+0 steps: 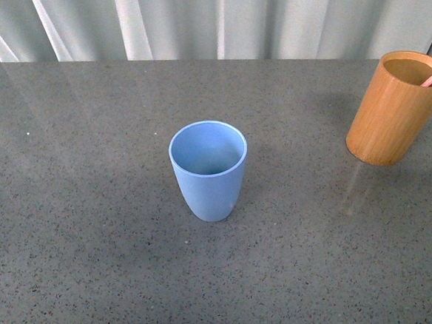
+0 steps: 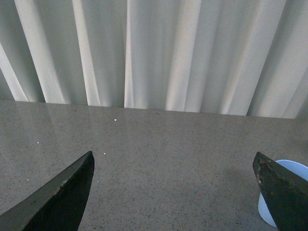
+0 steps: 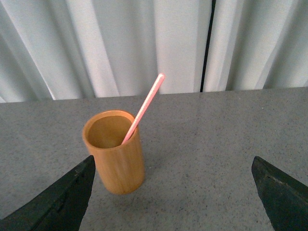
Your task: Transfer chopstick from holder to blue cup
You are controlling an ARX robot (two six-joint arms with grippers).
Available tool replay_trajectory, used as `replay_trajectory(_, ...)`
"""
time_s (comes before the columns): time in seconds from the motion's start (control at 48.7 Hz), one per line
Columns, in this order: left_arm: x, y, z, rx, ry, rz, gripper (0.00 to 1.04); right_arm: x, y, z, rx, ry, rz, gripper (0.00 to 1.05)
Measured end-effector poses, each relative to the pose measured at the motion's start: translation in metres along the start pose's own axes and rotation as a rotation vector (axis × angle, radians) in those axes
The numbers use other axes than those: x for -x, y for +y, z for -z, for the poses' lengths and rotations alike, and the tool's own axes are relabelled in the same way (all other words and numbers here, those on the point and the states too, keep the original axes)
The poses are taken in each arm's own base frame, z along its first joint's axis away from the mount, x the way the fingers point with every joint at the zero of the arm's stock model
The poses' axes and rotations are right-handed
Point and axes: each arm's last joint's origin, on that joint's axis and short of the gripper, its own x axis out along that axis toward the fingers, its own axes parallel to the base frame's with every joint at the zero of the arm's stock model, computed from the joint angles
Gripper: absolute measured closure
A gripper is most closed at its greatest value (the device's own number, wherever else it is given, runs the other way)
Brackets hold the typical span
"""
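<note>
Both spread wide and holding nothing, your left gripper point(image 2: 173, 159) with the blue cup point(image 2: 296, 168) beside one finger, your right gripper point(image 3: 173, 161) facing the holder point(image 3: 118, 163), chopstick point(image 3: 143, 108) leaning inside it.

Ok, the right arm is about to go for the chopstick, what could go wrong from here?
1. The chopstick is thin and leans on the rim of the holder; the open right gripper may close off-centre and miss it.
2. The holder stands loose on the table, so a slanted pull could tip it.
3. The blue cup narrows toward its base; a long stick dropped in might topple it.
</note>
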Motion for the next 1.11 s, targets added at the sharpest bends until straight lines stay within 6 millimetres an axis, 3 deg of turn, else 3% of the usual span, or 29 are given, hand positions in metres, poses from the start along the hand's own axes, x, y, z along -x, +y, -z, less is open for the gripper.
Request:
replay_trajectory(0.164,0.000,0.000,0.000,0.000,0.000,0.000,0.07,-0.052,-0.018,0.024,0.027,-0.058,0.003,0.10)
replay_trajectory(0.246,0.000,0.000,0.000,0.000,0.000,0.000,0.07,-0.069,-0.020,0.038,0.024,-0.069,-0.013,0.10)
replay_trajectory(0.534,0.000,0.000,0.000,0.000,0.000,0.000,0.07,-0.077,-0.019,0.054,0.016,-0.025,-0.022,0.10)
replay_trajectory(0.76,0.000,0.000,0.000,0.000,0.000,0.000,0.07,-0.089,-0.017,0.057,0.017,-0.015,-0.025,0.10)
replay_trajectory(0.862,0.000,0.000,0.000,0.000,-0.002,0.000,0.07,-0.136,-0.011,0.044,0.022,-0.081,-0.043,0.10)
replay_trajectory(0.924,0.000,0.000,0.000,0.000,-0.001,0.000,0.07,-0.150,-0.009,0.032,0.027,-0.122,-0.043,0.10)
replay_trajectory(1.109,0.000,0.000,0.000,0.000,-0.001,0.000,0.07,-0.159,-0.009,0.026,0.019,-0.123,-0.042,0.10)
